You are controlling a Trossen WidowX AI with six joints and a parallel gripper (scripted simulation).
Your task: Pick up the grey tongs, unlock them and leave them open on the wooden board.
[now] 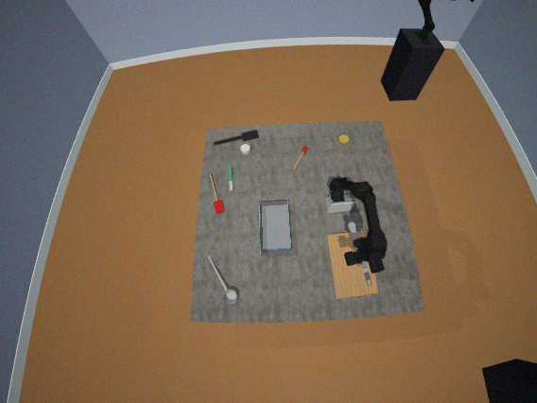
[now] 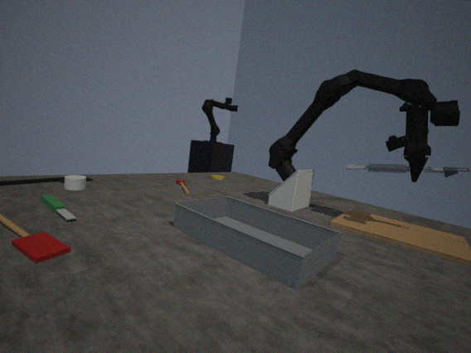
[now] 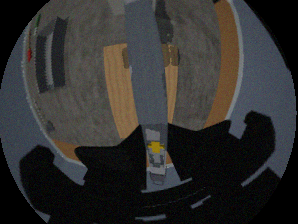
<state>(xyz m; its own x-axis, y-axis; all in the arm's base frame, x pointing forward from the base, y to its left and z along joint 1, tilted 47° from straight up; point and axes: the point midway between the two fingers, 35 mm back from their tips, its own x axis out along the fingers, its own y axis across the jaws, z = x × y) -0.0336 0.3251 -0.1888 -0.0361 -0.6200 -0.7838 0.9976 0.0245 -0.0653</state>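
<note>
My gripper [image 2: 415, 177] [image 3: 150, 123] points down and is shut on the grey tongs [image 1: 367, 275] [image 2: 387, 167] [image 3: 145, 65], near their hinge end. The tongs hang about level, well above the wooden board [image 1: 345, 284] [image 2: 435, 238] [image 3: 115, 85]. Their tips point toward the arm's base and the hinge end points away from it. The arms look close together, as one bar in the wrist view. A yellow piece [image 3: 156, 147] shows near the hinge; whether the lock is engaged cannot be told. The roasting tin [image 2: 245, 244] [image 3: 58, 55] stands empty.
The arm's pale base block [image 1: 340, 206] [image 2: 292, 195] stands behind the board. A white cup [image 1: 245, 148] [image 2: 75, 182], a green-handled tool [image 1: 230, 173] [image 2: 52, 202], a red-headed spatula [image 1: 218, 206] [image 2: 41, 246], a ladle [image 1: 218, 274] and a yellow disc [image 1: 343, 139] [image 2: 217, 177] lie farther off.
</note>
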